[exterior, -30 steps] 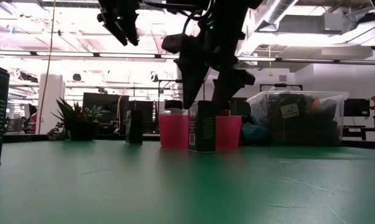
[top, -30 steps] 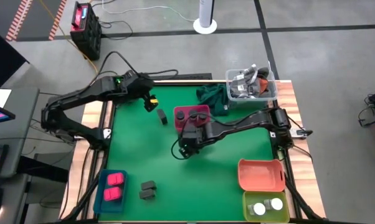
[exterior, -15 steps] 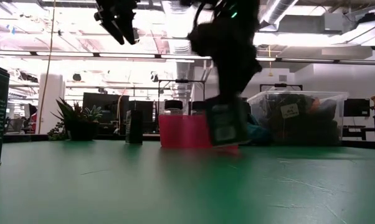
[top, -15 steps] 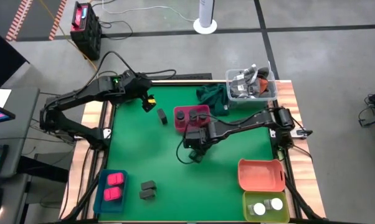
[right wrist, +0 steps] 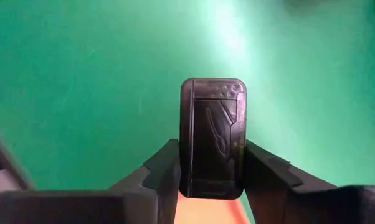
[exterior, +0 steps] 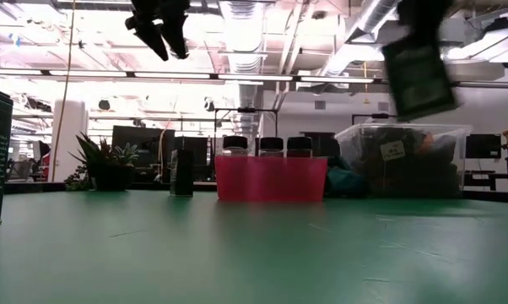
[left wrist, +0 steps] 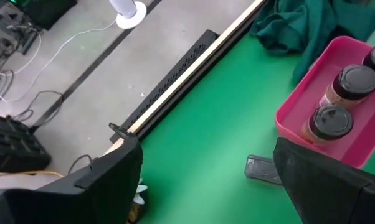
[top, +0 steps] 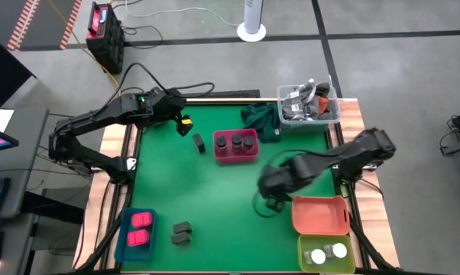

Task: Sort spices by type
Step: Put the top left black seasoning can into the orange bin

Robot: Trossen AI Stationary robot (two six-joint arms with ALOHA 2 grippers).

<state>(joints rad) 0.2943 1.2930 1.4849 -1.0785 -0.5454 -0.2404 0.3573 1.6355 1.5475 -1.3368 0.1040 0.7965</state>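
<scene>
right claw (right wrist: pixel 211 177) clamped on a dark grey box (right wrist: pixel 212 137), carried clear above the green bench (top: pixel 215 191), close to the near rim of the orange tray (top: pixel 320 215). in the low view the same box (exterior: pixel 417 76) hangs high in the air, tilted. the tray appears empty, so it is probably the box's destination. to do this step well: keep the grip firm, bring the box fully over the tray's floor before lowering, level it, and release only once it sits inside the rim, clear of the wall.

left claw (top: pixel 183 126) waits, parted and empty, above the far left of the bench, near a second dark grey box (top: pixel 199 142) standing beside the pink tray (top: pixel 235 156), which holds three dark brown jars (left wrist: pixel 328 122). two more dark boxes (top: pixel 182 233) lie near the front edge beside the blue tray (top: pixel 137 246) with its pink packets (top: pixel 140 229); two white-capped jars (top: pixel 327 253) sit in the green tray (top: pixel 306 263).

hard to make out: the right arm is smeared in the high view, so the box's exact position relative to the tray rim is uncertain. the box's lower end is hidden between the fingers.
</scene>
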